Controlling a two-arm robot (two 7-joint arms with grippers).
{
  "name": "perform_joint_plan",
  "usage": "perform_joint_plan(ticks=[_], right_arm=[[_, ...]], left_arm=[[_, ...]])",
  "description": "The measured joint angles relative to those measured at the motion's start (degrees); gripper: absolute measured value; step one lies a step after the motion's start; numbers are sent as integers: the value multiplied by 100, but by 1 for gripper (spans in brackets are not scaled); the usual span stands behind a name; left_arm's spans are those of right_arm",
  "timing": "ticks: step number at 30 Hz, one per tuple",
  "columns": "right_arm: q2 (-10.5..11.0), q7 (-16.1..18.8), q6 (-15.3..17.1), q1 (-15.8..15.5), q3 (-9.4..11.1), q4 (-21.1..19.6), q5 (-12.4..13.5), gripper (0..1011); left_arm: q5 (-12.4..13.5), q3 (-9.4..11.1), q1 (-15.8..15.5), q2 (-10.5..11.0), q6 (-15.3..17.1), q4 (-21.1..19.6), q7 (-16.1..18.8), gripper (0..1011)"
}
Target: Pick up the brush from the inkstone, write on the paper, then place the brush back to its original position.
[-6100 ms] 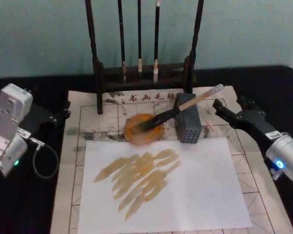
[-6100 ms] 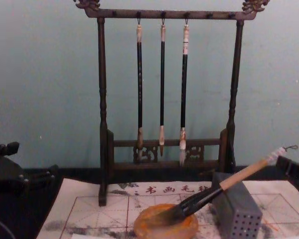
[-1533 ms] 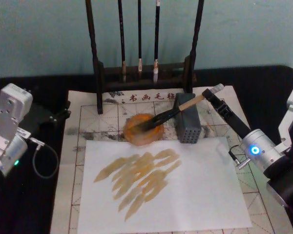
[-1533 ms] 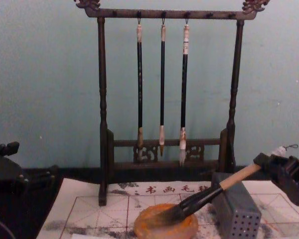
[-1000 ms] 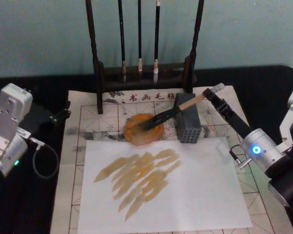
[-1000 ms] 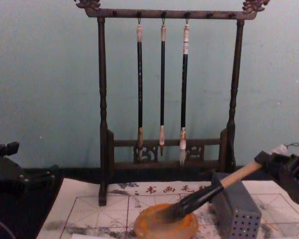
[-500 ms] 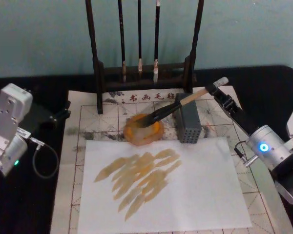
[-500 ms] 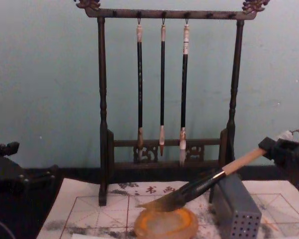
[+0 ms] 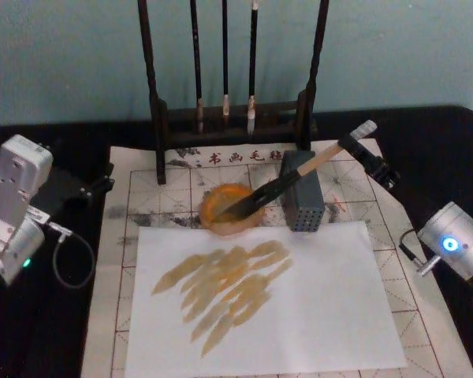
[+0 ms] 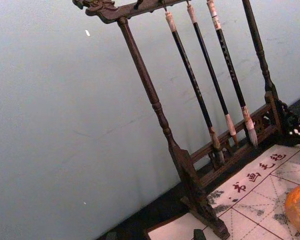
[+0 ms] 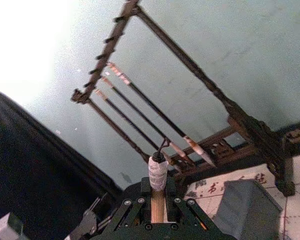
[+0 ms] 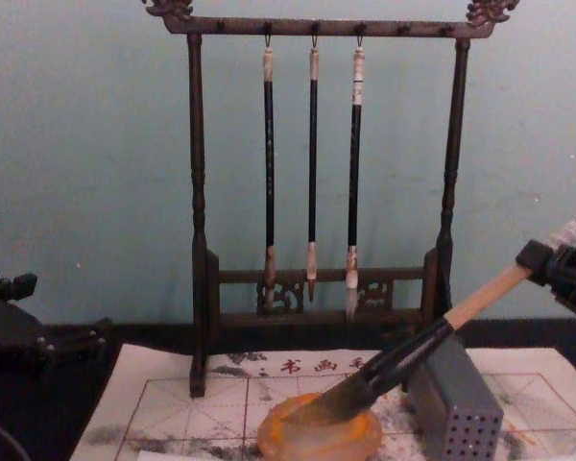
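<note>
From the head, the inkstone (image 9: 217, 206) sat on the paper (image 9: 180, 187), a gridded sheet. A plain white sheet (image 9: 315, 315) streaked tan lay just on the robot's side of the inkstone, apparently as the writing surface. The brush (image 9: 319, 161) slanted away from the inkstone, bristles over its centre, its handle crossing the grey perforated box (image 9: 303, 201) just right of the inkstone. The right gripper (image 9: 353, 144) was clenched on the handle near its whitish far end, well away from the wet bristles, presumably so the tip could swing freely. The left gripper (image 9: 94, 187) lay parked well left of the inkstone; it was open. The left wrist view caught the brush rack (image 10: 160, 115) behind the inkstone, the three thin brushes (image 10: 210, 75) hanging from it, and an orange sliver of the inkstone's rim. The right wrist view gave what the head flattened: the pale handle pinched squarely between the two fingers (image 11: 132, 209), its wrapped end and cord loop standing clear above them. The chest view supplied the tilt. The brush rose steeply from the inkstone, its bristle tip at or just inside the rim, though contact with the ink could not be settled. The ferrule passed close over the box. I judged the pick-up under way and the writing not yet begun.
</note>
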Motion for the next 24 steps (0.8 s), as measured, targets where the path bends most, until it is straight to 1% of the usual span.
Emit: perform_joint_plan(ticks=[2, 6, 12, 15, 19, 24], right_arm=[[68, 37, -19, -17, -17, -67, -23, 178], [303, 148, -54, -54, -79, -262, -90, 178], [533, 263, -50, -66, -164, -423, -124, 178], [646, 306, -12, -68, -211, -499, -126, 178], [835, 326, 131, -59, -307, -596, -117, 178], [1028, 386, 205, -47, -399, -692, -131, 178]], left_arm=[[0, 0, 0, 0, 0, 0, 0, 1001], [0, 0, 0, 0, 0, 0, 0, 1001], [0, 0, 0, 0, 0, 0, 0, 1001], [0, 0, 0, 0, 0, 0, 0, 1001], [0, 0, 0, 0, 0, 0, 0, 1001], [0, 0, 0, 0, 0, 0, 0, 1001]])
